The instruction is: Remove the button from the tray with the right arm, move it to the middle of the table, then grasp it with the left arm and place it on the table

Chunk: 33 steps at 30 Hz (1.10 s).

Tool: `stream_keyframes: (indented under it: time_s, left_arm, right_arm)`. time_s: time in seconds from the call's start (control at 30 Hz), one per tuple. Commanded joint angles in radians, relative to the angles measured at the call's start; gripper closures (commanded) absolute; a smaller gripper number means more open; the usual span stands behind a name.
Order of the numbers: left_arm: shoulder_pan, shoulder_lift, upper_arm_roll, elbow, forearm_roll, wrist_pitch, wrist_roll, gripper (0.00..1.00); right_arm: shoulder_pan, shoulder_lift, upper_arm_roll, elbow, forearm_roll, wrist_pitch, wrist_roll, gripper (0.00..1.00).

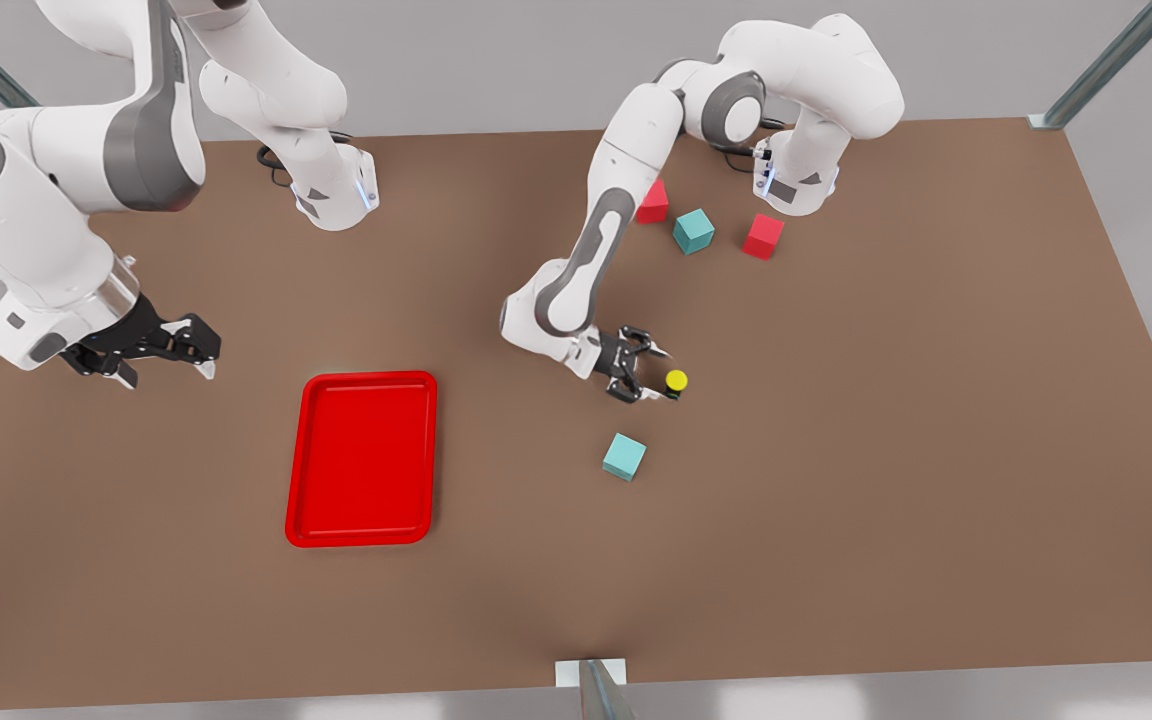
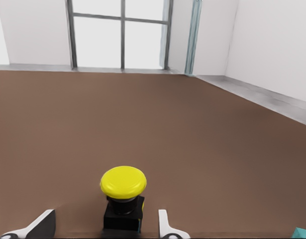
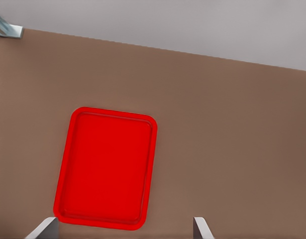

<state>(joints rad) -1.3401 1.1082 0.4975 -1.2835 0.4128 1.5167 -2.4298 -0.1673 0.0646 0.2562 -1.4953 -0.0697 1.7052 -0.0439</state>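
Brown surface [image 1: 836, 500]: we see one tray [image 1: 361, 458], bare; beyond it one button [image 1: 675, 382], two teal cubes [image 1: 624, 456], two red cubes [image 1: 762, 236]; both arms' jaws released.

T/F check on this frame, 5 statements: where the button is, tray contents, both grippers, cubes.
1. The button sits inside the tray. False: it stands on the table, well off to the front view's right of the tray.
2. The tray holds nothing. True.
3. The left gripper is open with the button between its fingers, which do not touch it. True by the left wrist view, where the button stands with a gap to each finger.
4. The right gripper holds a cube. False: it is open and holds nothing, up beyond the tray's far corner at the front view's left.
5. A teal cube lies near the button. True; it is just on the near side of it.
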Motion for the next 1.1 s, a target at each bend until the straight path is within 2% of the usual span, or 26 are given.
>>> stream_keyframes:
  time_s: [0.0, 0.07, 0.17, 0.23, 0.3, 0.4, 0.5, 0.6, 0.63, 0.67, 0.7, 0.73, 0.77, 0.87, 1.07]
  left_arm:
    - [-0.036, -0.030, -0.002, 0.006, -0.011, -0.084, -0.005, 0.00]
    - [-0.073, -0.149, -0.008, 0.006, -0.071, -0.116, 0.037, 0.00]
    - [-0.045, -0.332, 0.000, 0.006, -0.172, -0.155, 0.259, 0.00]
    - [0.059, -0.481, -0.002, 0.006, -0.275, -0.145, 0.497, 0.00]
    - [0.197, -0.565, -0.004, 0.007, -0.391, -0.089, 0.849, 0.00]
    - [0.394, -0.700, -0.002, 0.029, -0.476, -0.086, 1.596, 0.00]
    - [0.679, -0.748, 0.000, 0.023, -0.563, -0.089, 2.244, 0.00]
    - [0.838, -0.746, -0.005, 0.018, -0.584, -0.084, 2.500, 0.00]
    - [0.858, -0.761, 0.003, 0.016, -0.672, -0.066, 2.505, 0.00]
    - [1.039, -0.794, -0.197, 0.003, -0.664, -0.055, 2.503, 0.00]
    - [1.321, -0.904, -0.556, -0.168, -0.492, 0.093, 2.503, 0.00]
    - [1.400, -1.030, -0.619, -0.387, -0.477, 0.289, 2.506, 0.00]
    - [1.395, -0.986, -0.619, -0.326, -0.474, 0.221, 2.503, 0.00]
    - [1.395, -0.979, -0.617, -0.329, -0.431, 0.215, 2.491, 0.00]
    - [1.389, -0.993, -0.626, -0.332, -0.431, 0.194, 2.487, 0.00]
  right_arm:
    - [0.006, -0.002, 0.001, -0.002, 0.001, -0.001, -0.001, 0.00]
    - [0.009, 0.000, 0.001, 0.000, 0.001, -0.001, -0.001, 0.00]
    - [0.005, 0.001, 0.001, 0.001, 0.001, 0.001, -0.001, 0.00]
    - [0.011, 0.004, 0.001, 0.001, 0.001, 0.001, -0.001, 0.00]
    - [0.006, 0.001, 0.001, 0.003, 0.001, -0.003, -0.002, 0.00]
    - [0.006, 0.001, 0.001, 0.003, 0.001, -0.003, -0.001, 0.00]
    - [0.003, 0.000, 0.001, 0.003, 0.001, -0.004, -0.002, 0.00]
    - [0.011, 0.004, 0.001, 0.004, 0.001, 0.002, -0.002, 0.00]
    - [0.012, 0.006, 0.003, 0.003, 0.001, 0.004, -0.002, 0.00]
    - [0.012, 0.006, 0.003, 0.003, 0.001, 0.002, -0.001, 0.00]
    - [0.011, 0.006, 0.003, 0.004, 0.001, 0.002, -0.002, 0.00]
    - [0.011, 0.006, 0.003, 0.003, 0.001, 0.001, -0.002, 0.00]
    - [0.014, 0.006, 0.003, 0.003, 0.001, 0.001, -0.001, 0.00]
    - [0.014, 0.001, 0.035, 0.003, 0.001, -0.004, 0.004, 0.00]
    - [0.012, 0.017, 0.037, 0.000, 0.002, -0.029, 0.007, 0.00]
